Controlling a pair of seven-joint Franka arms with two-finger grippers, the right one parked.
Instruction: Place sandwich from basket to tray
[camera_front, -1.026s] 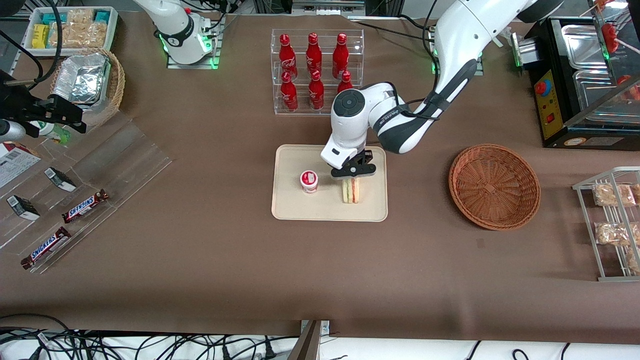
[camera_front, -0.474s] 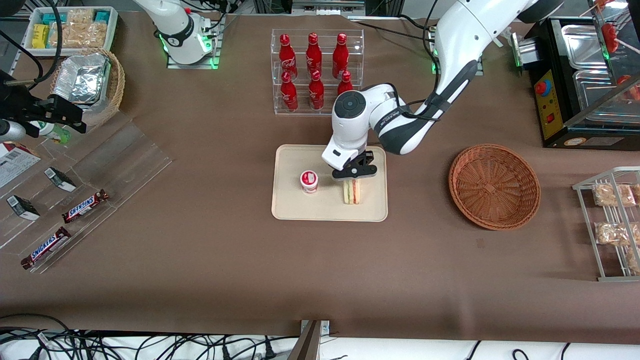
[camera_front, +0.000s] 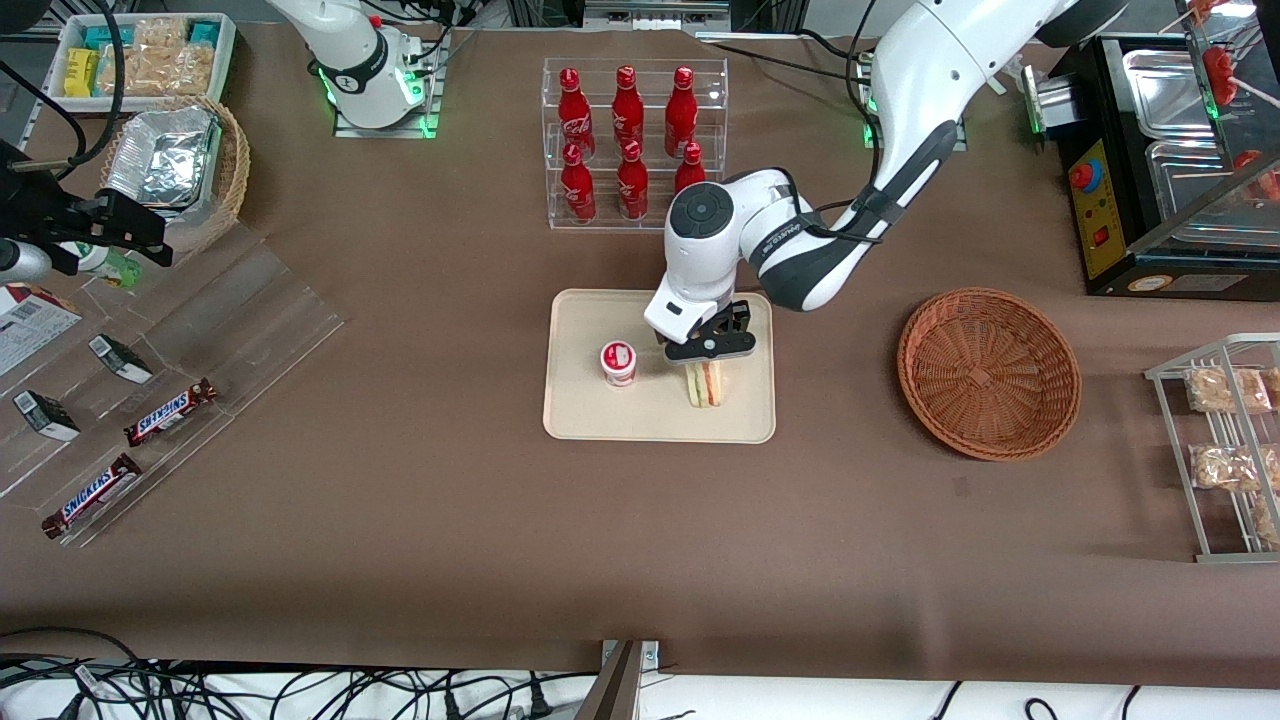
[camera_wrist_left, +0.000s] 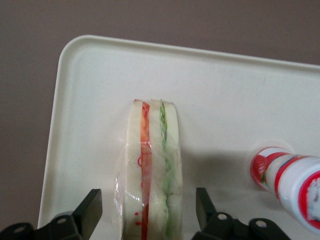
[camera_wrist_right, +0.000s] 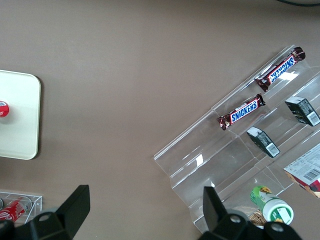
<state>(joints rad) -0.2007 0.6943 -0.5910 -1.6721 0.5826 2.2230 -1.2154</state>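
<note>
**A:** What is the setting?

**B:** A long table (camera_front: 400, 520) covered in brown cloth, seen from above. Near its middle lies a cream tray (camera_front: 585, 415) with rounded corners. A clear rack of red bottles (camera_front: 628, 140) stands farther from the front camera than the tray. Toward the working arm's end sits a round reddish-brown wicker basket (camera_front: 988, 372), with nothing in it.

**A:** Where is the sandwich?

**B:** The sandwich (camera_front: 705, 385) stands on edge on the tray, wrapped in clear film, its red and green filling lines facing up. A small red and white cup (camera_front: 618, 362) stands on the tray just beside it.

**A:** And the gripper?

**B:** The gripper (camera_front: 706, 347) hangs directly above the sandwich, pointing down. In the left wrist view the sandwich (camera_wrist_left: 150, 175) sits between the two black fingers (camera_wrist_left: 90, 210), one on each side.

**A:** Are the jaws holding it?

**B:** No. They are spread wide, and bare tray (camera_wrist_left: 225, 110) shows between each finger and the bread. The fingers do not touch the wrap. The cup (camera_wrist_left: 290, 177) stands outside the jaws, near one finger.
</note>
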